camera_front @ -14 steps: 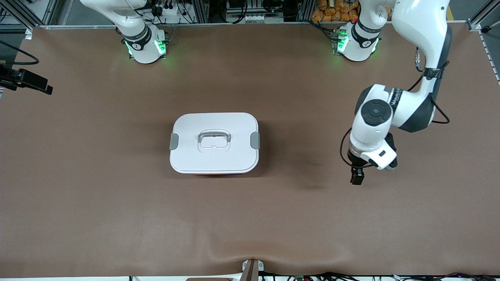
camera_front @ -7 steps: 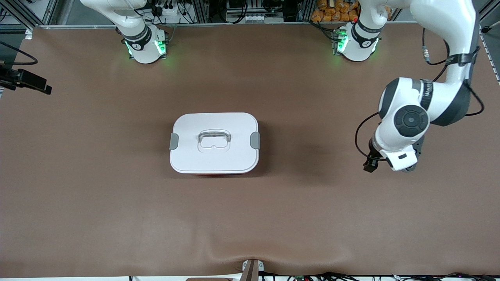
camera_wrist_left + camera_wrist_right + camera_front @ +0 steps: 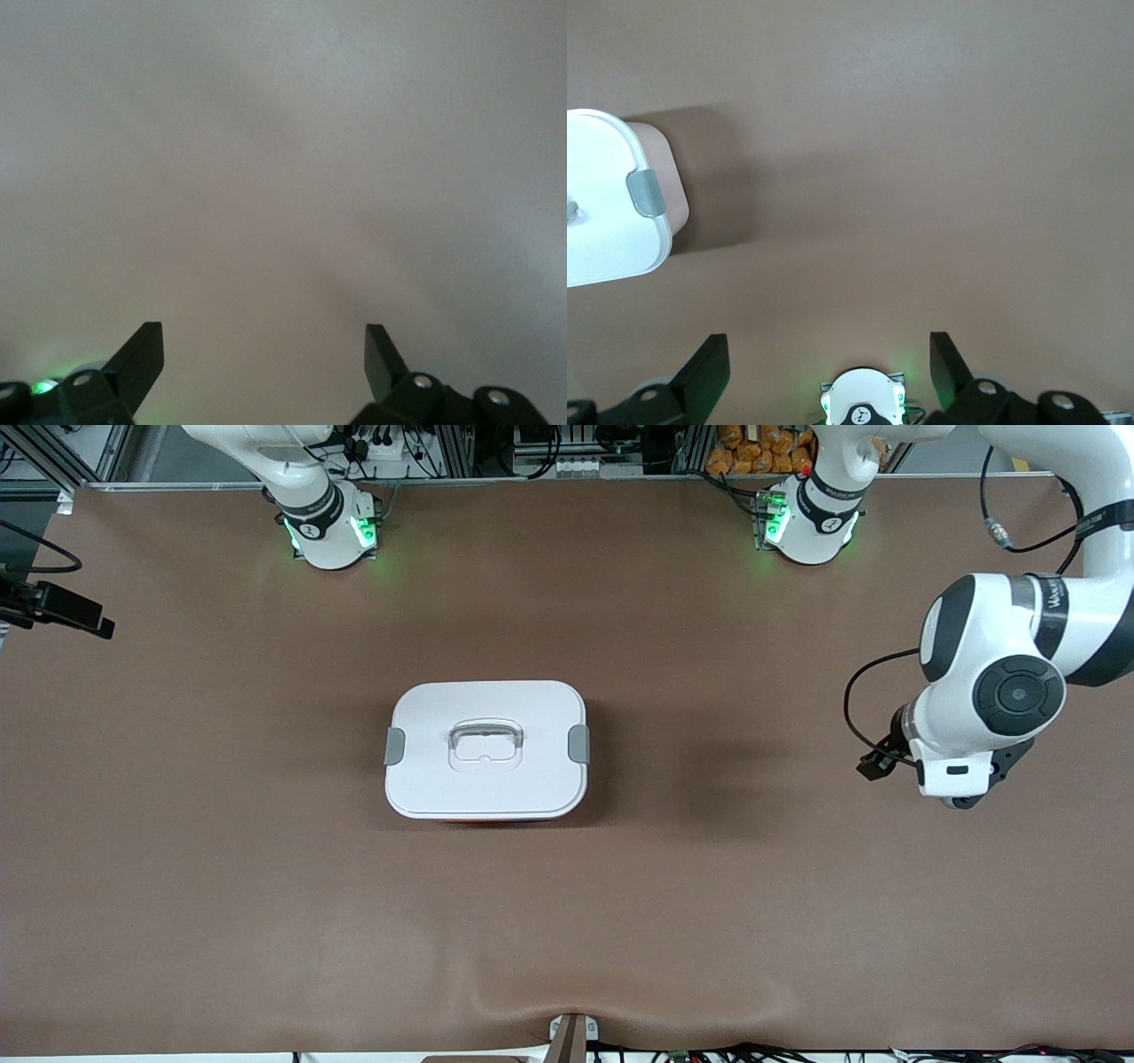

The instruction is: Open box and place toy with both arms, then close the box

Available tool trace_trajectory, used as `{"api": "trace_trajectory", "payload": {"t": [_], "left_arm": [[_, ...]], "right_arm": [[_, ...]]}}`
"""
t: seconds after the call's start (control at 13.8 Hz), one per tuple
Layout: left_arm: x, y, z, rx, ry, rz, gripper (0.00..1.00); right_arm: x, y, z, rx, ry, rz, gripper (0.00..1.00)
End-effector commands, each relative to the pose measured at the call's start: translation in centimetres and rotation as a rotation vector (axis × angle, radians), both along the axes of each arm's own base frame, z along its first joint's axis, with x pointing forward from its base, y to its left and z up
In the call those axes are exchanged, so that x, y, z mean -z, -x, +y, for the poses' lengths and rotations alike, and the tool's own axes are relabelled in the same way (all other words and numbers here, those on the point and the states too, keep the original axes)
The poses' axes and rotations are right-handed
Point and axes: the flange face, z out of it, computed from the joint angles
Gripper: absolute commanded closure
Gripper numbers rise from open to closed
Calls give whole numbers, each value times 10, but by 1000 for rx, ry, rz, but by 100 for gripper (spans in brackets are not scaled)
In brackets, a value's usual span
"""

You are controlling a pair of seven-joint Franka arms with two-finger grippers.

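The box (image 3: 485, 749) stands shut in the middle of the brown table, its white lid on, a clear handle (image 3: 485, 742) in the lid's recess and grey clips (image 3: 578, 744) at both ends. The right wrist view shows one end of the box (image 3: 607, 208), with a clip (image 3: 645, 193) and the pink wall under it. The toy is out of view. My left gripper (image 3: 875, 764) hangs over bare table toward the left arm's end, well apart from the box; the left gripper (image 3: 263, 354) is open and holds nothing. My right gripper (image 3: 828, 367) is open and empty, high over the table.
Both arm bases (image 3: 330, 530) (image 3: 811, 524) glow green along the table's back edge. My black right gripper (image 3: 62, 609) juts in at the right arm's end. The brown cover puckers (image 3: 567, 1005) at the edge nearest the front camera.
The left arm has swung away from the box toward its own end of the table, its gripper staying open. The box has not moved.
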Motion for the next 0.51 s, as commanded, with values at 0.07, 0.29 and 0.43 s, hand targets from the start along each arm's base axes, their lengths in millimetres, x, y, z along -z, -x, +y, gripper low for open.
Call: {"api": "trace_trajectory", "payload": {"t": [0.07,0.29,0.43], "left_arm": [[-8,7,-3,148,52,54,0],[-19,12,-1,216,69,70,0],[-31,14,17,254,87,75,0]], "right_arm": [[0,3,-4,2,-20,4,0],[0,3,-4,2,-20,4,0],[0,3,-4,2,-20,4,0]]}}
